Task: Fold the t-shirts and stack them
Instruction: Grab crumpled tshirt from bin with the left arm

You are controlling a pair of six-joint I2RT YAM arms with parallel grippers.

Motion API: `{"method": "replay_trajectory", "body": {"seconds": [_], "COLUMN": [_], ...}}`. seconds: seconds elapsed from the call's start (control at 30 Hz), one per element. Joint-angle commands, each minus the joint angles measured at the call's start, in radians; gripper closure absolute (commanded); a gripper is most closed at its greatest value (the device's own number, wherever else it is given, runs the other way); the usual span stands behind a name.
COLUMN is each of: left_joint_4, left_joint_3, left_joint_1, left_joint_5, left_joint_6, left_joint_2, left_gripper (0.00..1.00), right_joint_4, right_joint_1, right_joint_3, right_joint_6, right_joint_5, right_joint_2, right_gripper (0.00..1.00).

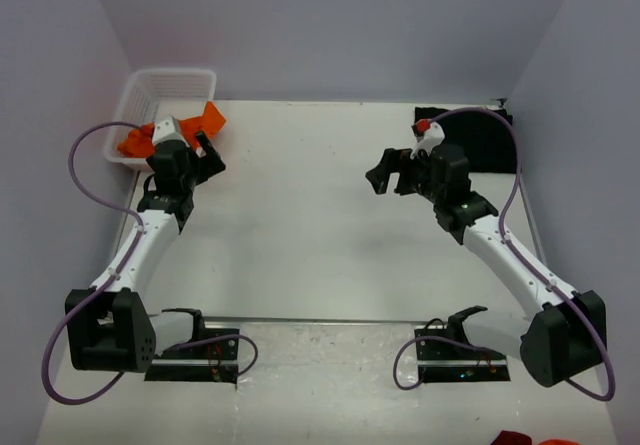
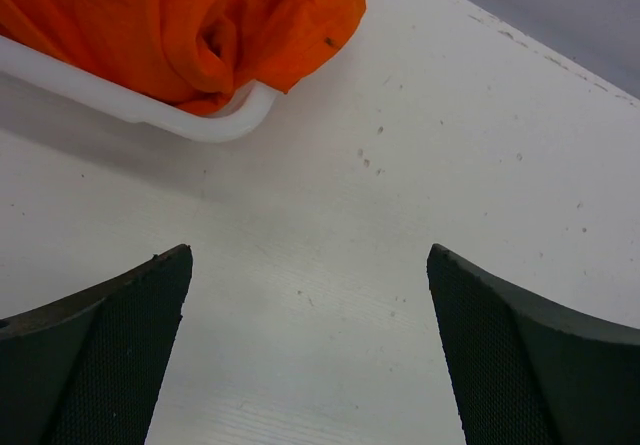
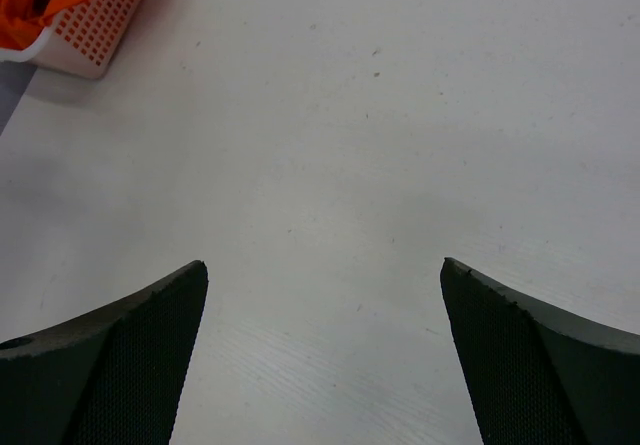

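Your left gripper and right gripper gape wide, empty.
Orange shirt spills over the basket near the left; black shirt lies beyond the right.

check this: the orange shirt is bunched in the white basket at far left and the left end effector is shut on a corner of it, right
Not quite. The orange shirt is bunched in the white basket at far left, but the left end effector is open and empty: the left wrist view shows its fingers wide apart over the table, short of the shirt.
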Motion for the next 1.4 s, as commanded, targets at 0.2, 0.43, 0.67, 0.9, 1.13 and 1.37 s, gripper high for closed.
{"method": "replay_trajectory", "body": {"seconds": [0.2, 0.43, 0.67, 0.9, 1.13, 1.37], "left_joint_4": [-0.021, -0.088, -0.144, -0.144, -0.169, -0.181], "left_joint_3": [0.259, 0.451, 0.585, 0.677, 0.755, 0.797], "left_joint_1": [0.01, 0.019, 0.028, 0.031, 0.033, 0.033], "left_joint_5": [-0.211, -0.372, -0.439, -0.464, -0.482, -0.505], "left_joint_6": [0.139, 0.233, 0.256, 0.271, 0.265, 0.273], "left_joint_2": [0.075, 0.33, 0.513, 0.646, 0.744, 0.786], "left_gripper": [0.0, 0.02, 0.09, 0.16, 0.29, 0.34], "right_joint_4": [-0.041, -0.115, -0.119, -0.116, -0.112, -0.106], "right_joint_1": [0.001, 0.004, 0.004, 0.002, 0.004, 0.004], "right_joint_3": [0.054, 0.071, 0.031, 0.029, 0.02, 0.017], "right_joint_6": [0.001, 0.023, 0.009, 0.02, 0.015, 0.017], "right_joint_5": [-0.013, -0.073, -0.018, -0.044, -0.033, -0.013], "right_joint_2": [-0.139, -0.22, -0.297, -0.268, -0.277, -0.275], "right_gripper": [0.01, 0.01, 0.01, 0.01, 0.01, 0.01]}}
